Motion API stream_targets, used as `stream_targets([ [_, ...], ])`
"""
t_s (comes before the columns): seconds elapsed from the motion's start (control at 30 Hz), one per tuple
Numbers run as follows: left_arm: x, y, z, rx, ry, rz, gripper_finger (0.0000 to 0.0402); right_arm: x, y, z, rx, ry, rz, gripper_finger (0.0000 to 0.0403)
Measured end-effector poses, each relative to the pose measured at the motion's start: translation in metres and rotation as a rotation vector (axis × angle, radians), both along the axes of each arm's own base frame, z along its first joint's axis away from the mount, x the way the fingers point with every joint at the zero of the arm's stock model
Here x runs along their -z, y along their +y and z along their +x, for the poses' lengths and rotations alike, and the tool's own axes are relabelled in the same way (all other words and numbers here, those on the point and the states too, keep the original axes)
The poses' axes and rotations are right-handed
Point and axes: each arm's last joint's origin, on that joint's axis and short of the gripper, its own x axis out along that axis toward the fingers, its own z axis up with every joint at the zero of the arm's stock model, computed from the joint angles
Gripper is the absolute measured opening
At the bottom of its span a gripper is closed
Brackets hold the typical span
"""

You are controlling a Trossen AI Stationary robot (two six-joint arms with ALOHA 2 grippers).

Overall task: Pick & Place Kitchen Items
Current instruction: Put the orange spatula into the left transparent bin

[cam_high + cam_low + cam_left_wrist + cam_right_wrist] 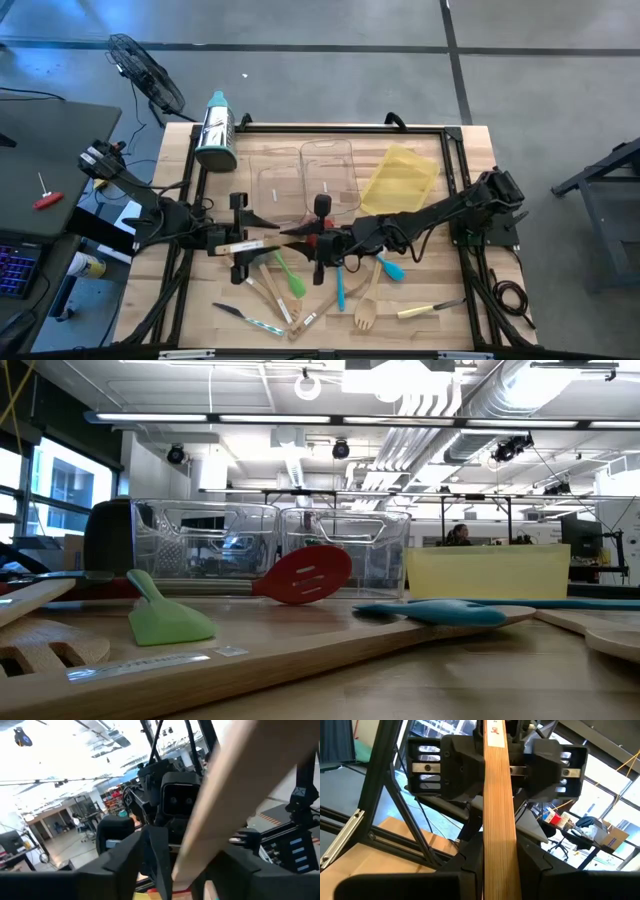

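Note:
A long wooden utensil handle [243, 246] with a white label is held level between my two grippers over the middle of the table. My left gripper [258, 241] points toward the table's right and is closing on it. My right gripper [305, 240] points toward the table's left and is shut on it. A red slotted spatula [305, 575] shows beneath my right gripper [312, 240]. A green spatula [290, 278], a teal spatula [390, 268], a wooden fork [367, 312] and small knives [430, 310] lie flat on the table nearer the front. My left gripper is closing on the wooden handle [195, 862] between its two fingers, coming level from the table's left. The fingers lie along the handle, which runs back past the wrist. My right gripper pinches the same handle [500, 865] between its two fingers, level from the table's right and along it. The handle is clear of the table.
Two clear bins [275, 180] [328, 170] and a yellow bin [400, 178] stand behind the grippers. A steel cylinder with a teal cap [215, 130] lies at the far left. A black frame [455, 150] borders the table. People sit in the room beyond [458, 536].

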Motion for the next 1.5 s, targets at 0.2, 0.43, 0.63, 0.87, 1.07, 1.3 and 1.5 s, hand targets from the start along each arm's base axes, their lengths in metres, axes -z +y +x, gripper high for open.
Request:
stream_targets([
  [0.2, 0.002, -0.001, 0.000, 0.003, 0.011, 0.047, 0.0063, 0.001, 0.000, 0.000, 0.003, 0.015, -0.009, 0.0064],
  [0.43, 0.003, -0.001, 0.001, -0.004, 0.018, 0.053, 0.0066, 0.003, 0.000, 0.000, -0.002, 0.032, -0.006, 0.0083],
  [0.63, 0.003, 0.000, 0.001, -0.026, 0.022, 0.052, 0.0066, 0.004, 0.000, 0.000, -0.010, 0.038, 0.055, 0.0204],
  [0.87, 0.003, 0.001, 0.001, -0.053, 0.029, 0.049, 0.0066, 0.004, 0.010, -0.004, 0.014, 0.041, -0.016, 0.0298],
  [1.07, 0.004, 0.002, 0.001, -0.113, 0.047, 0.032, 0.0066, 0.002, 0.026, -0.015, 0.282, 0.064, -0.225, 0.0316],
  [1.3, 0.004, 0.004, 0.001, -0.168, 0.055, -0.010, 0.0066, 0.001, 0.026, -0.025, 0.642, 0.127, -0.285, 0.0303],
  [1.5, -0.007, 0.012, -0.002, -0.402, 0.089, -0.163, 0.0066, 0.002, 0.015, -0.028, 0.936, 0.199, -0.294, 0.0295],
])
